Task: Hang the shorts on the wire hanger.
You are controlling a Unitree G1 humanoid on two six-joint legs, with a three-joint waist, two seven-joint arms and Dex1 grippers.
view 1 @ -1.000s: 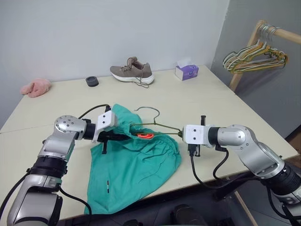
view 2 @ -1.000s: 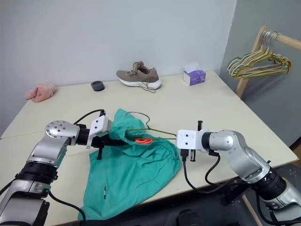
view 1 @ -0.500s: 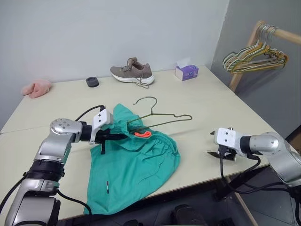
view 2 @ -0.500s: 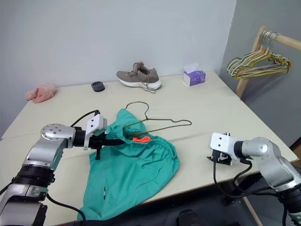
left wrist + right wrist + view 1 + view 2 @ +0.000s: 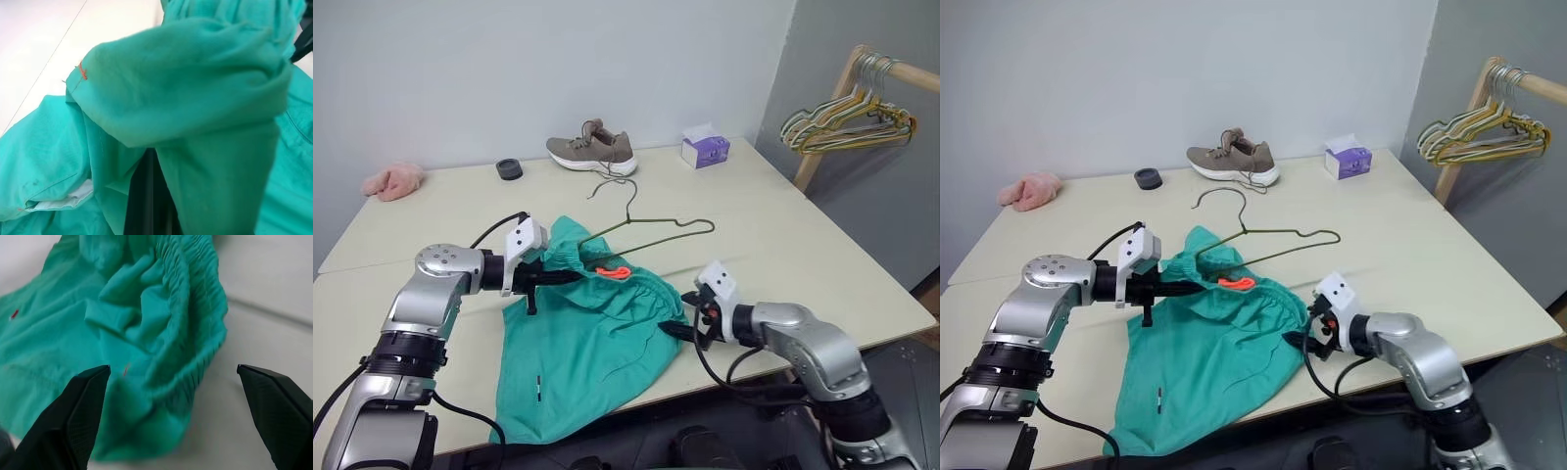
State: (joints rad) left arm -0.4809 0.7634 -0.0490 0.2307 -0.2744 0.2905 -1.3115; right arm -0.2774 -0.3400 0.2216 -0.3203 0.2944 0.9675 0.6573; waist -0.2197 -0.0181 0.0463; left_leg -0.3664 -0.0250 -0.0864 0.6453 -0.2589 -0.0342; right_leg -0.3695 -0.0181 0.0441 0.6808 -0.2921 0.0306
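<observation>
The right hand [image 5: 677, 328] sits low at the waistband edge of the shorts [image 5: 592, 343], its fingers [image 5: 83, 406] spread wide with gathered cloth between them and bare table [image 5: 783, 245] on its outer side, so it has free room to that side and beyond it. Just past it, above the cloth, the wire hanger [image 5: 646, 233] slants up and bars a straight path over the shorts. The left hand [image 5: 570, 277] is closed on the waistband, cloth draped over its fingers. Well beyond both hands, the shoe [image 5: 590, 149], tissue box [image 5: 705, 149], black ring [image 5: 509, 168] and pink cloth [image 5: 391, 181] line the table's far edge.
</observation>
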